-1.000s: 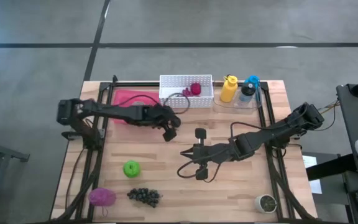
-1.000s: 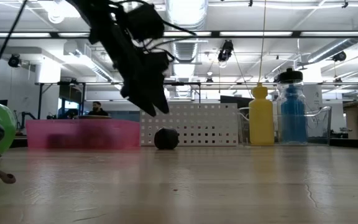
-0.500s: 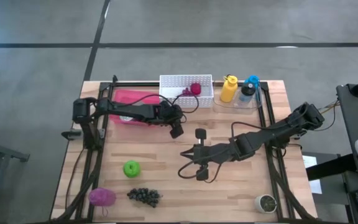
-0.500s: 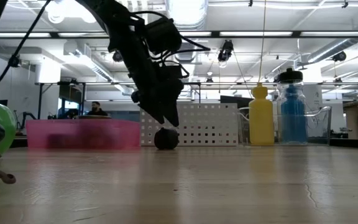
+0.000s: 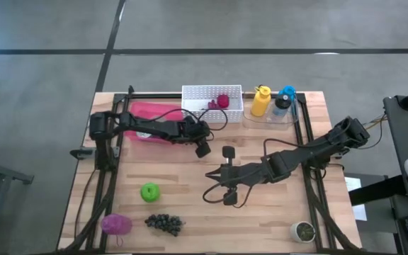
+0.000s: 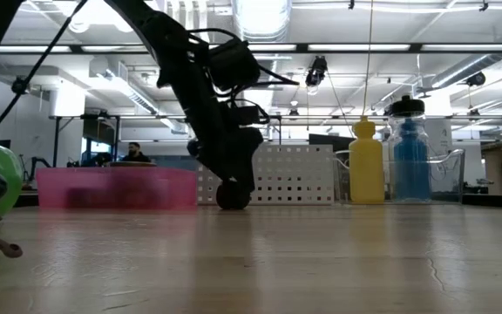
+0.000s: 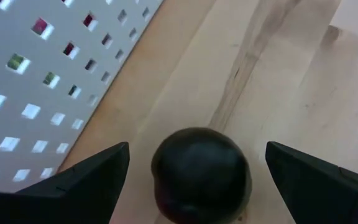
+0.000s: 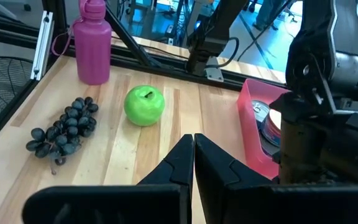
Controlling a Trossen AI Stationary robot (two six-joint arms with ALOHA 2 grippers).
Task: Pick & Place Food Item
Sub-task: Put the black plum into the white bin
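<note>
left gripper (image 5: 202, 149): down low in front of the white perforated basket (image 5: 212, 94), fingers spread wide on either side of a dark round fruit (image 7: 201, 174), not squeezing it

dark round fruit: sitting on the table (image 5: 190, 205) just beside the basket wall; looks like a plum maybe, hard to say

right gripper (image 5: 211, 175): parked mid-table, fingers pressed together, nothing in them

other stuff: green apple (image 5: 149, 191), grapes (image 5: 164, 224) and a pink bottle (image 5: 116, 224) at the near left; pink bin (image 5: 139, 111) beside the basket
</note>
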